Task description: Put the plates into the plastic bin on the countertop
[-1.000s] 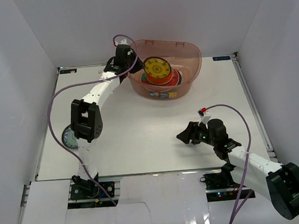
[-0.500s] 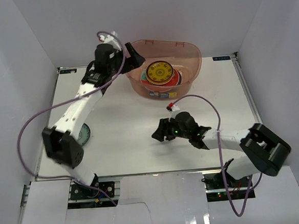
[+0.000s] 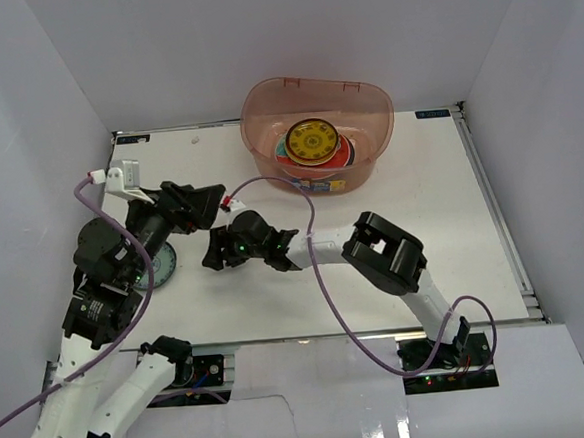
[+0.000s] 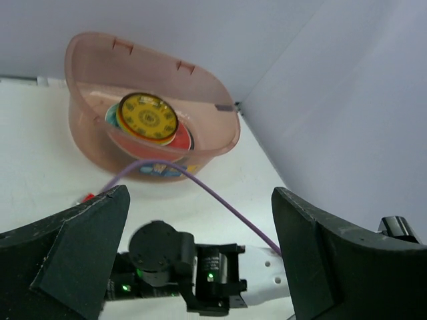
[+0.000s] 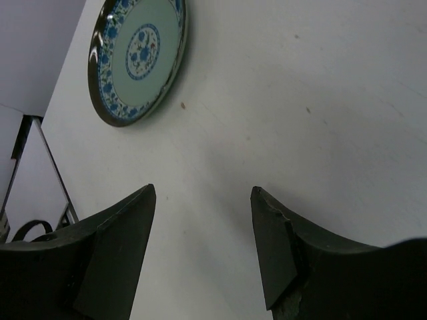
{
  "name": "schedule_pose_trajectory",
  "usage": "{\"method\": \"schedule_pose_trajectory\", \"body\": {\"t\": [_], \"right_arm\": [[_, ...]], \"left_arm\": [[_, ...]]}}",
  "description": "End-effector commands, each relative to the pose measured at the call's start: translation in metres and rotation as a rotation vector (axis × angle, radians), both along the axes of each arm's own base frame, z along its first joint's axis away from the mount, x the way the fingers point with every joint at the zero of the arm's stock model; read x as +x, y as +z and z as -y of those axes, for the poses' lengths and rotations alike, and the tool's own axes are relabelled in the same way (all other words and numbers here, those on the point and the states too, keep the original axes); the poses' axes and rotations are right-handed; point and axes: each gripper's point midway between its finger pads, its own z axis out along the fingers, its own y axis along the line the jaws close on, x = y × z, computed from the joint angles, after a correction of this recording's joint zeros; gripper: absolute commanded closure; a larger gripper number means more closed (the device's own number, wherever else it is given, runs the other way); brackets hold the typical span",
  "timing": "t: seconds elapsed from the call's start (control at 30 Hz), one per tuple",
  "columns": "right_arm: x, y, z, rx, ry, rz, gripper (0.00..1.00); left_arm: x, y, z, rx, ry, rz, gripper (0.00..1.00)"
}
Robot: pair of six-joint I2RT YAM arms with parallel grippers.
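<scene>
The plastic bin (image 3: 318, 127) stands at the back of the countertop (image 3: 432, 219) with a stack of plates in it, a yellow plate (image 3: 310, 141) on top. A small blue-patterned plate (image 3: 162, 265) lies flat at the left, partly hidden under my left arm. My left gripper (image 3: 216, 200) hangs open and empty above the table, well clear of the bin. In the left wrist view the bin (image 4: 200, 143) and yellow plate (image 4: 147, 119) lie ahead of the left gripper (image 4: 200, 193). My right gripper (image 3: 212, 255) is open just right of the small plate. The right wrist view shows that plate (image 5: 137, 57) ahead of the right gripper (image 5: 203, 190).
White walls close in the table on three sides. The right arm stretches across the table's middle, its purple cable (image 3: 308, 228) looping over it. The left arm's upper link overhangs the table's left edge. In the left wrist view the right arm's wrist (image 4: 187, 267) lies directly below the left gripper.
The left gripper opened, leaving the yellow plate in the bin, and drew back to the near left. The right arm swung left across the table toward the small blue-patterned plate.
</scene>
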Motion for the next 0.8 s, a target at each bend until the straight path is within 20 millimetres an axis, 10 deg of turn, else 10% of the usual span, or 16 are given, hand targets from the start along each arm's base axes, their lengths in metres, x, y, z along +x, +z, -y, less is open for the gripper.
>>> {"method": "schedule_pose_trajectory", "body": {"t": [0.0, 0.5, 0.77], "right_arm": [[0.007, -0.007, -0.029, -0.009, -0.012, -0.024, 0.35], [0.019, -0.042, -0.114, -0.026, 0.03, -0.1, 0.37], [0.017, -0.056, -0.118, -0.016, 0.066, -0.102, 0.69]], "left_arm": [[-0.002, -0.046, 0.002, 0.052, -0.011, -0.13, 0.02], [-0.023, -0.073, 0.007, 0.058, -0.078, -0.144, 0.02], [-0.021, -0.072, 0.002, 0.081, -0.045, -0.135, 0.02]]}}
